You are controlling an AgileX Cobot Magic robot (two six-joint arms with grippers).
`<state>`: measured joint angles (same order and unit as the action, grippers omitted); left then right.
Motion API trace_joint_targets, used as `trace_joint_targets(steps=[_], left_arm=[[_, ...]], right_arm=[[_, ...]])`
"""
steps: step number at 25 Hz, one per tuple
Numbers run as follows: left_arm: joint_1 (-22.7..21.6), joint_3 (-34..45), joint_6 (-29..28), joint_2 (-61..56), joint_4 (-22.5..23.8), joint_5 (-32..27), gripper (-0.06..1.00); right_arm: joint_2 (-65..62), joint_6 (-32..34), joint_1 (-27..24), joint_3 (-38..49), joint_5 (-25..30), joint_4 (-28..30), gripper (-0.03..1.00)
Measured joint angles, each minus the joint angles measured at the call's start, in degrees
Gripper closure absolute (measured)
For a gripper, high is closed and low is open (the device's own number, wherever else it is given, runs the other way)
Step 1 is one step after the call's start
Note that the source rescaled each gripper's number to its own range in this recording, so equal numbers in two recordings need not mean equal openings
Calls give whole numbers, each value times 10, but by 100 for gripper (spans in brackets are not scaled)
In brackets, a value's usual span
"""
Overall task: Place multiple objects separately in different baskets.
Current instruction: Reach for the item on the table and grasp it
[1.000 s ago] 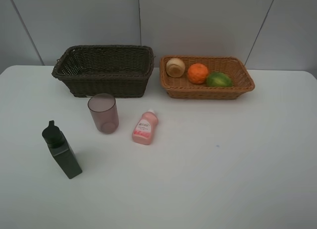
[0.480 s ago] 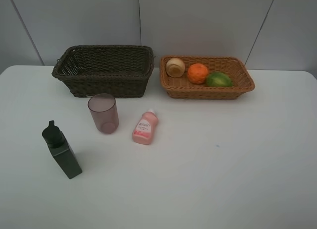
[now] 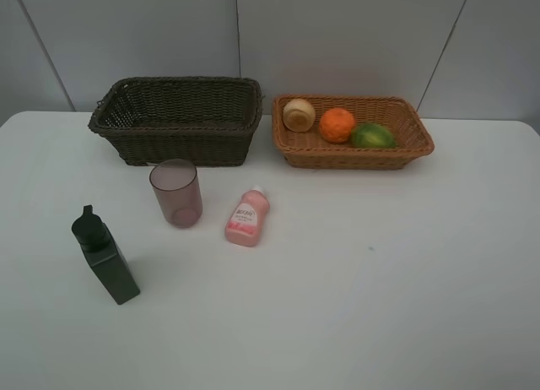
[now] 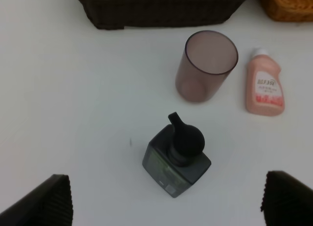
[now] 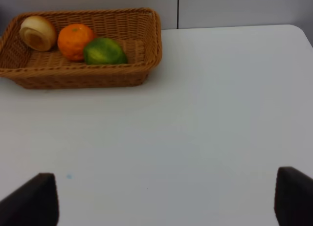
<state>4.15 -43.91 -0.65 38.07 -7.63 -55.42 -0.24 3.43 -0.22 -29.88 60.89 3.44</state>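
Bare table (image 3: 380, 280) lies all round the dark green pump bottle (image 4: 177, 156), so my wide-spread left fingers (image 4: 46, 201) could pass on either side of it. Beyond it the pink cup (image 4: 206, 65) stands upright, with the small pink bottle (image 4: 264, 86) lying just beside it and only a narrow gap between them. The dark brown basket (image 3: 177, 118) walls off the space close behind the cup. My right fingers (image 5: 34, 199) face wide open table up to the tan basket (image 5: 146, 45). There, three fruits crowd one end and the other end is free.

Fruits (image 3: 337, 125) in right basket (image 3: 354, 162); cup (image 3: 175, 193), bottle (image 3: 247, 218), pump bottle (image 3: 106, 257) before left basket (image 3: 181, 145)
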Motion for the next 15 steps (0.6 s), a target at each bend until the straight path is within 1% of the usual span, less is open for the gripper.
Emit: trace_joint_targets(steps=[4,8,12,15], left_arm=[[8,-79,-4,157,0,-13,-6],[38,-119,-52,264,7,-41,-6],[71,-120,-157,320,29,-56,-6],[99,-120,-258,332,67,-62,-6]], right_arm=[[0,0,0,0,0,0,7],[0,0,0,0,0,0,7],[0,0,0,0,0,0,7],[0,0,0,0,0,0,7]])
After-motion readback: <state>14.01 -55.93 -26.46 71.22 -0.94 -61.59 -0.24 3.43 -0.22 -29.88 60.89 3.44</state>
